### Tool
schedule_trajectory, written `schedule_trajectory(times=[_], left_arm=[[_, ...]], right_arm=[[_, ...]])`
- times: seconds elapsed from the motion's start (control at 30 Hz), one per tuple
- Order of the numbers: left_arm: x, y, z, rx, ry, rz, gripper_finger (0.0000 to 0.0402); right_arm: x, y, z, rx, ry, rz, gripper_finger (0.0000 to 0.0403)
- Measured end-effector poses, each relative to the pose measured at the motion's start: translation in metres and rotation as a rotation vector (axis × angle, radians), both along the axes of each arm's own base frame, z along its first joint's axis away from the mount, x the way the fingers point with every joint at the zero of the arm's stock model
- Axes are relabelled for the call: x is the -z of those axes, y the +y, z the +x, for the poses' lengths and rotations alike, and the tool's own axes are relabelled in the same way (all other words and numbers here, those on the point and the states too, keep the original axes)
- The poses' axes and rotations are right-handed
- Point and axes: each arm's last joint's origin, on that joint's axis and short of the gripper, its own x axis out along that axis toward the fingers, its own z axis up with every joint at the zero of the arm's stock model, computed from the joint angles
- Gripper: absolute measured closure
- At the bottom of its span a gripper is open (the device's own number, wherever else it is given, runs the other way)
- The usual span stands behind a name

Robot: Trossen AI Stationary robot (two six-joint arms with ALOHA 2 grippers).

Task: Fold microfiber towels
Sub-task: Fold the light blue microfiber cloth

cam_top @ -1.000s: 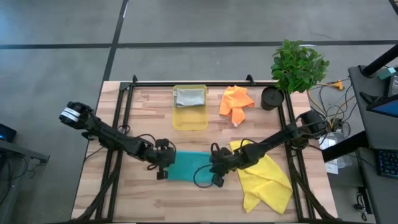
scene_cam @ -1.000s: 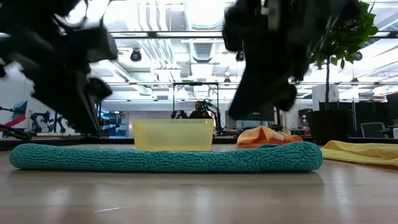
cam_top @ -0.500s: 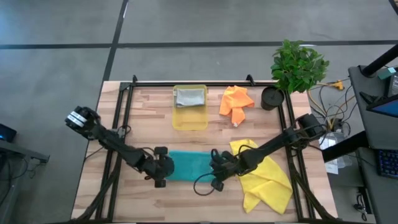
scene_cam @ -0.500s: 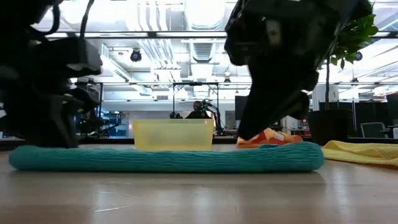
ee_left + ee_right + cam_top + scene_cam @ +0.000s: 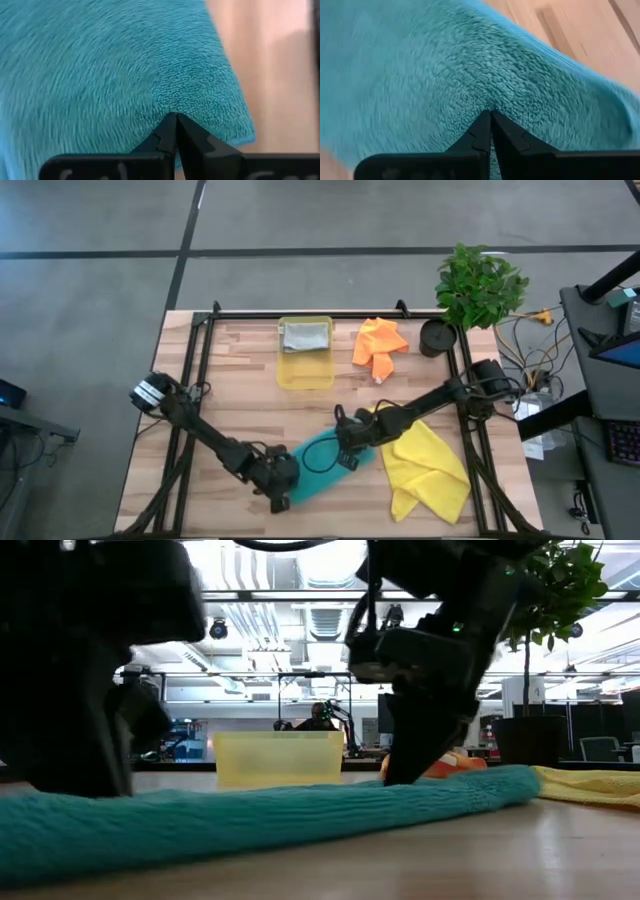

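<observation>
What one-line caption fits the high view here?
Both grippers, left and right, press on opposite ends of the teal towel, which lies diagonally on the table.

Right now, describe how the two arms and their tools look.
Both arms are dark, slender, jointed links with black cables looping alongside. The left arm has a pale, silver-white band at its shoulder end. Each tool, left tool and right tool, ends in two dark, tapered fingers.

Teal towel (image 5: 318, 465) diagonal, front; yellow (image 5: 430, 470) right; orange (image 5: 379, 345) rear; grey (image 5: 305, 336) in tray.
</observation>
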Motion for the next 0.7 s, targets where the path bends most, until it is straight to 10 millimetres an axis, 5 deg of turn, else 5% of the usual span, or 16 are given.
schedule_trajectory(times=[0.37, 0.57, 0.7], left_arm=[[0.006, -0.061, 0.077, -0.076, -0.083, -0.111, 0.0401], [-0.009, -0.061, 0.078, -0.124, -0.092, -0.007, 0.0401], [-0.044, -0.052, 0.072, -0.2, -0.176, 0.056, 0.0401]], right_arm=[[-0.001, -0.012, 0.014, -0.119, -0.112, -0.053, 0.0392], [-0.009, -0.013, 0.012, -0.141, -0.137, -0.107, 0.0392], [-0.036, 0.0, 0.004, -0.106, -0.225, -0.23, 0.0392]])
